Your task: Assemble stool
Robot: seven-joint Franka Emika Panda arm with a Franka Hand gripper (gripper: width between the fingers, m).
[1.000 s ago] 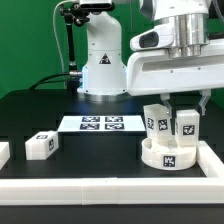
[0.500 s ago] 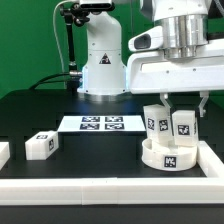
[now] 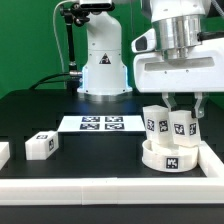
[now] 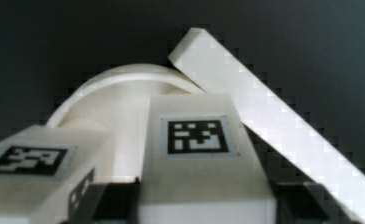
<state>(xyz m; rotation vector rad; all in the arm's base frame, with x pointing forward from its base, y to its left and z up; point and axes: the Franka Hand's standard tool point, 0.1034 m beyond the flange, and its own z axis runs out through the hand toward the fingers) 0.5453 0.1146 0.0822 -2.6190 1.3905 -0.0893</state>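
The pincer (image 3: pixel 184 106) clamps a leg (image 3: pixel 184 127) standing on the round seat (image 3: pixel 170 158) in the border rails' (image 3: pixel 100 187) corner, a second leg (image 3: pixel 155 123) upright beside it, while a third leg (image 3: pixel 40 146) lies loose on the surface (image 3: pixel 100 155), so fitting seems roughly half done.

Black counter (image 3: pixel 60 105): matte surface spanning the scene. Marker board (image 3: pixel 100 124): thin white sheet lying flat near the counter's middle, printed with several black tags. 2 white border rails meet at a corner: front rail (image 3: pixel 100 190) along the near edge, side rail (image 3: pixel 212 155) on the exterior view's right. Black stand (image 3: pixel 69 50): upright at the rear, on the exterior view's left.
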